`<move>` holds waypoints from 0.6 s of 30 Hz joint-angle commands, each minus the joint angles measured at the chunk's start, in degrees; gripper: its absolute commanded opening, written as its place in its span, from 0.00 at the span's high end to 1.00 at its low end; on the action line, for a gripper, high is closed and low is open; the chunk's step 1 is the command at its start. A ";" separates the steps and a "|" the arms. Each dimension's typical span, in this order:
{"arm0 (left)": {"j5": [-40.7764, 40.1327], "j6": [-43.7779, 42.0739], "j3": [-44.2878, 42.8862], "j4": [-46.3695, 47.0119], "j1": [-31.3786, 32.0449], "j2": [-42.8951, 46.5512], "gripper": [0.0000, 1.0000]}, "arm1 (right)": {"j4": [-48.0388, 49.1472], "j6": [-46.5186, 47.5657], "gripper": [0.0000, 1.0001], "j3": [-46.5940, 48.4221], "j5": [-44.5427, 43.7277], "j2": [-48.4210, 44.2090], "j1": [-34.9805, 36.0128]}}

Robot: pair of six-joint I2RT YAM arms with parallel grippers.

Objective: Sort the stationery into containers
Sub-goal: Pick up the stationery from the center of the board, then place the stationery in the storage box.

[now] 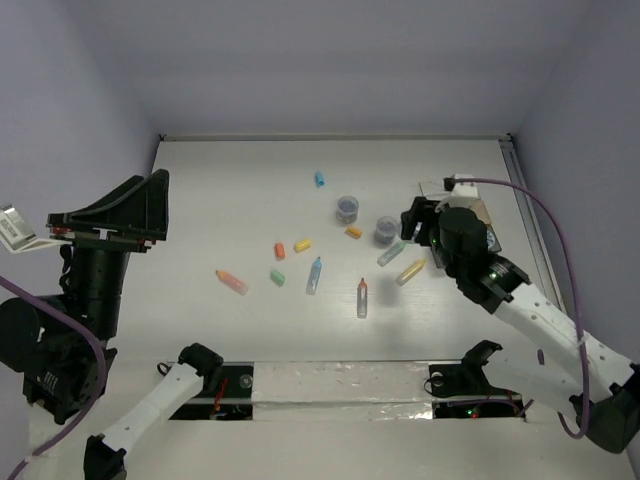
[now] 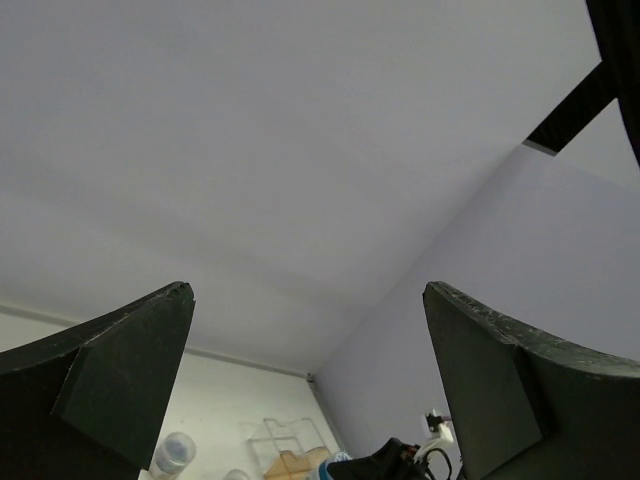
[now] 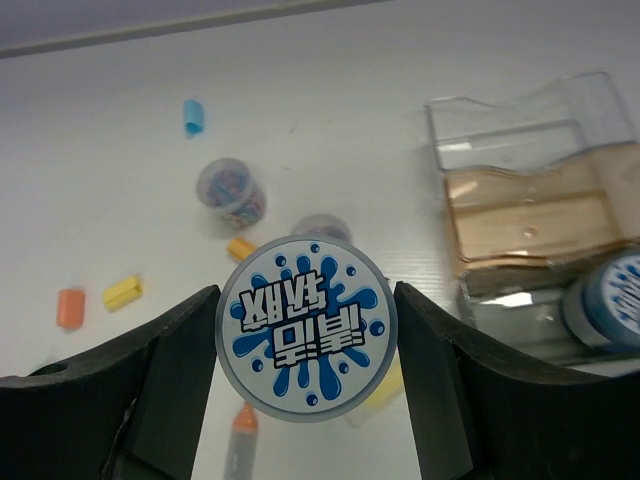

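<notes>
Right jaws clamped on round pot, pinching rim, printed face toward my camera, held above worktop just beside box. Pot looks light, stiff, smooth-sided. I judge it could slip, so a squeeze across widest part is best. Second pot sits in compartment. Left jaws wide apart, raised, holding nothing.

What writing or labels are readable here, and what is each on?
"액체 괴물" – Korean, my best reading, on the blue-and-white disc held by the right gripper.
Print on the second disc in the container: cut off, unreadable.
White tag at the overhead view's left edge: too small to read.
</notes>
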State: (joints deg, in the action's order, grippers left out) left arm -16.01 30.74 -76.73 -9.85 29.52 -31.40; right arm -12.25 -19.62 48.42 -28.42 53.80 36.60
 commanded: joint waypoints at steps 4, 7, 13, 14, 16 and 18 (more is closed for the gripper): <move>3.27 1.16 -2.72 3.70 -0.25 -3.67 0.01 | -9.54 -3.50 0.49 -1.84 -8.75 -5.46 -6.18; 3.01 0.99 -2.99 3.87 -0.25 -3.58 0.01 | -9.90 -3.50 0.49 -2.19 -8.23 -4.85 -9.87; 2.21 0.28 -2.64 4.22 -0.25 -2.70 0.01 | -5.77 -2.62 0.49 -4.12 -3.13 -2.21 -18.04; 2.21 0.28 -2.72 4.05 -0.25 -2.97 0.01 | -4.98 -2.45 0.49 -4.39 -2.43 -1.77 -19.01; 2.12 0.02 -2.90 4.04 -0.25 -3.14 0.01 | -3.05 -2.09 0.49 -4.83 -0.24 -0.46 -20.95; 2.12 -0.07 -3.16 3.87 -0.25 -3.32 0.01 | -1.12 -1.74 0.49 -5.09 1.26 0.60 -23.32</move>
State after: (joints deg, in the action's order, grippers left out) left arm -14.15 31.33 -78.17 -8.78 29.52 -34.00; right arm -21.37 -21.91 43.03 -30.02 53.69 15.64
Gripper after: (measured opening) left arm 0.990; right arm 0.713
